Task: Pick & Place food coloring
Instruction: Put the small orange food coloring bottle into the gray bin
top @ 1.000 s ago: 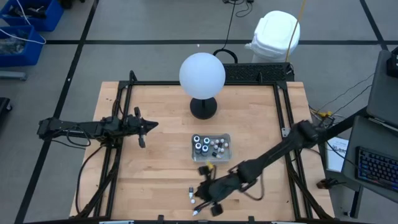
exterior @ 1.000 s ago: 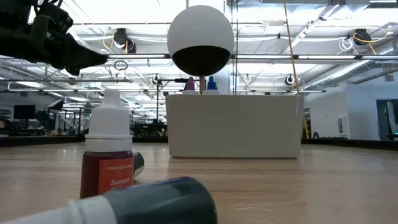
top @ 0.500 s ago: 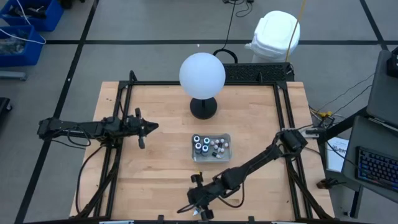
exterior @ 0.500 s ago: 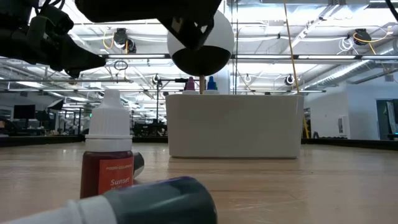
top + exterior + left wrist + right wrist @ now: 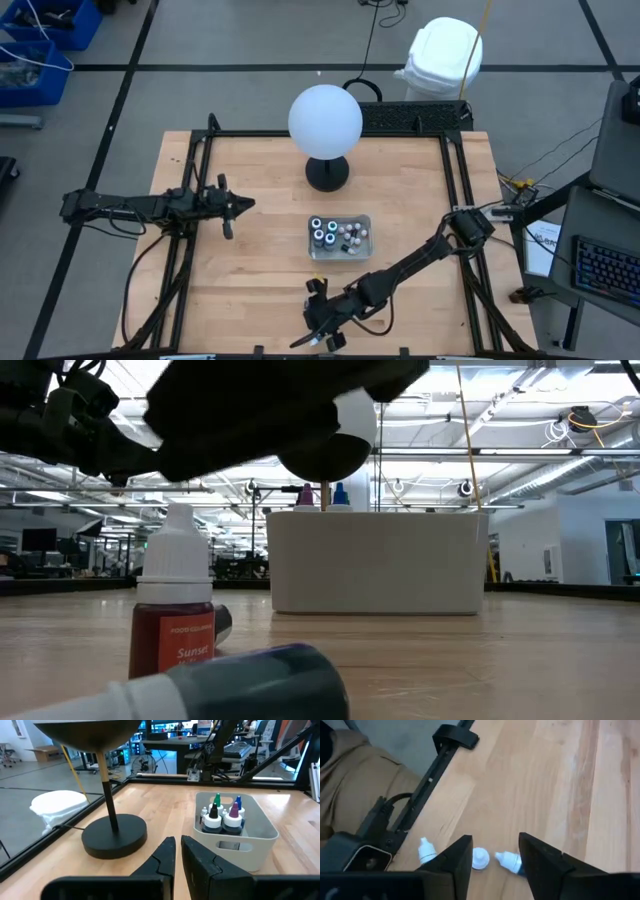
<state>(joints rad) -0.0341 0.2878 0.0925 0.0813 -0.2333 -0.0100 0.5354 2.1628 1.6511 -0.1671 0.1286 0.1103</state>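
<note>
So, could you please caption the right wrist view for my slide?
Open right gripper poised above three small white-topped food coloring bottles on the wooden table.

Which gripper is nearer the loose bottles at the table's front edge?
Right. The right gripper hovers directly over the loose bottles, jaws open. The left gripper waits far off, near the table's left side.

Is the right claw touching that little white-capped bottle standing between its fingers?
Apart. The right wrist view shows the right claw open, still above the upright bottle.
</note>
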